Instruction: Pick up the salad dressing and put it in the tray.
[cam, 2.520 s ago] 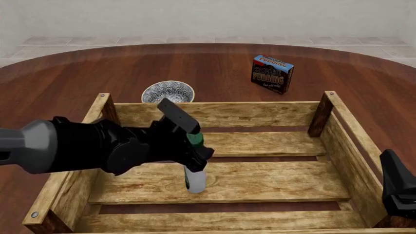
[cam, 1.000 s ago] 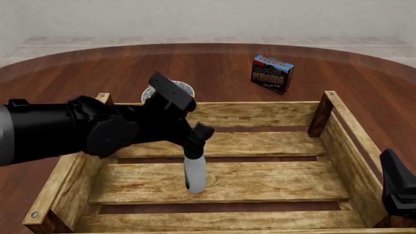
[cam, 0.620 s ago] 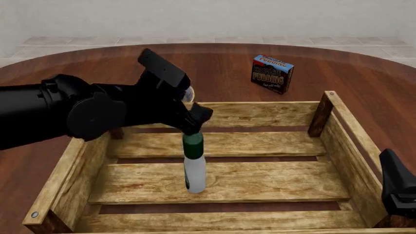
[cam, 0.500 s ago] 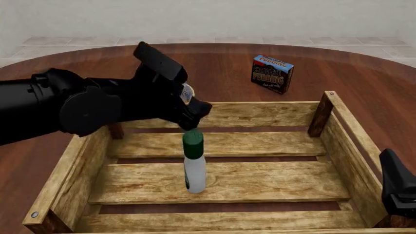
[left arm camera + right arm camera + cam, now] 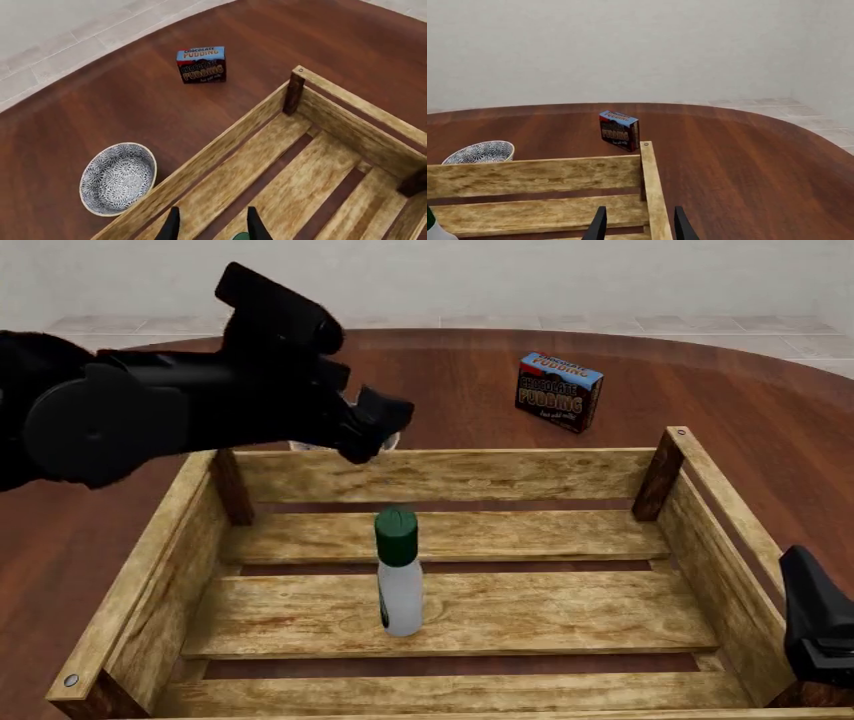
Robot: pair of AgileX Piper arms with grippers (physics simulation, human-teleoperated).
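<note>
Salad dressing (image 5: 398, 580) stands upright on the tray (image 5: 441, 476) floor slats, left of centre, nothing touching it. Left hand (image 5: 378, 428) is raised above the tray's far left wall, fingers parted narrow and empty. Right hand (image 5: 636, 226) at the tray's near right corner, fingers parted, empty. Pudding box (image 5: 558, 391) and patterned bowl (image 5: 117, 178) sit on the worktop (image 5: 747, 430) beyond the tray's far wall.

**Lighting and render quality**

We note even, diffuse, fairly bright light in all three views, with no glare. Shadows are soft: a faint one sits under the salad dressing (image 5: 398, 580) on the tray (image 5: 441, 476) slats. The left arm (image 5: 160, 415) renders near-black, detail lost. Focus is sharp throughout, with no edge distortion.
</note>
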